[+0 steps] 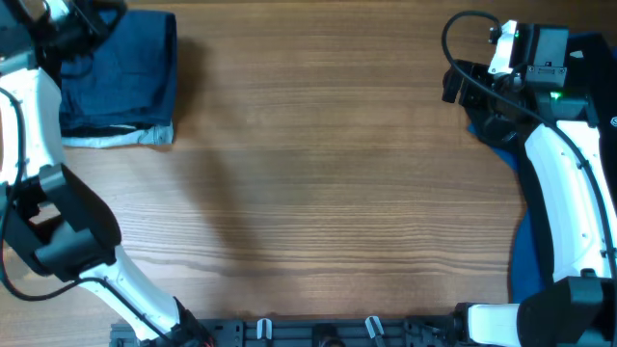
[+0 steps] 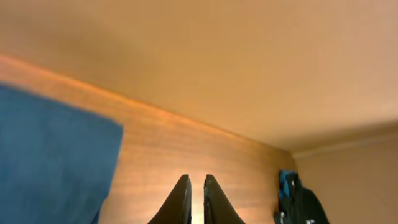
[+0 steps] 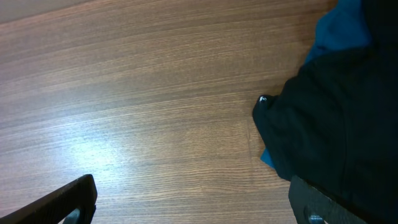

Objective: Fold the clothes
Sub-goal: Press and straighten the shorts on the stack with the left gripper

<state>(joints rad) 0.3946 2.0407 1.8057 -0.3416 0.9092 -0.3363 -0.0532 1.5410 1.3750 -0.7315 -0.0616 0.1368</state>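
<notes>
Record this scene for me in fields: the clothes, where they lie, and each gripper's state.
folded stack: dark navy fabric garment over pale blue fabric, far left corner of wooden table
unfolded pile: black and royal-blue fabric clothes at right edge
left gripper: shut, empty, near folded stack
right gripper: open, empty, over bare wood beside pile

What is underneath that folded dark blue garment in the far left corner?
A pale blue strip of fabric peeks out beneath the folded navy garment along its near edge. How far it reaches underneath is covered, and the left arm hides the stack's left side.
</notes>
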